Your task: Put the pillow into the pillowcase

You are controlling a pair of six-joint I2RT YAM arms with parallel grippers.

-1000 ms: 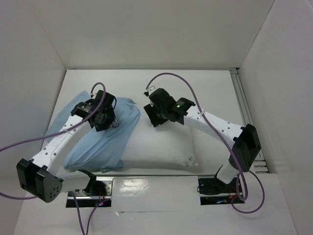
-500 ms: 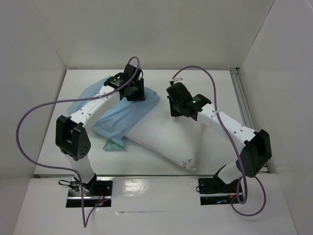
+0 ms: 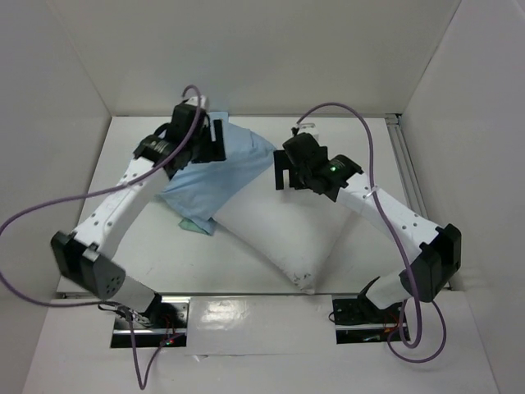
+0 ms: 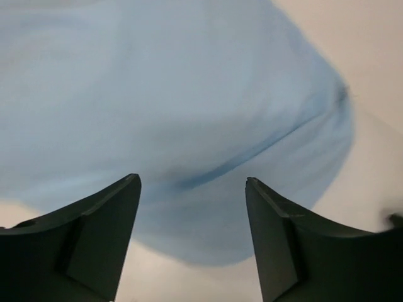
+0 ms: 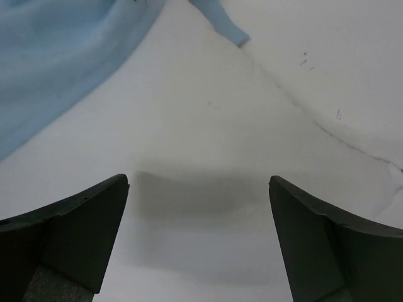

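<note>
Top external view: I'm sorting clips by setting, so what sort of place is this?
Probably a robot test cell: plain white panels wall in the table, with the left arm and right arm bolted at its near edge.

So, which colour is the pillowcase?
The pillowcase is pale blue, best seen in the left wrist view.

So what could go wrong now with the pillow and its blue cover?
Both pincers look open: the left pincer over the pillowcase, the right pincer near the pillow. With nothing gripped, the case might slide off. The pillow's bare corner lies near the front edge of the table and could slip over.
</note>
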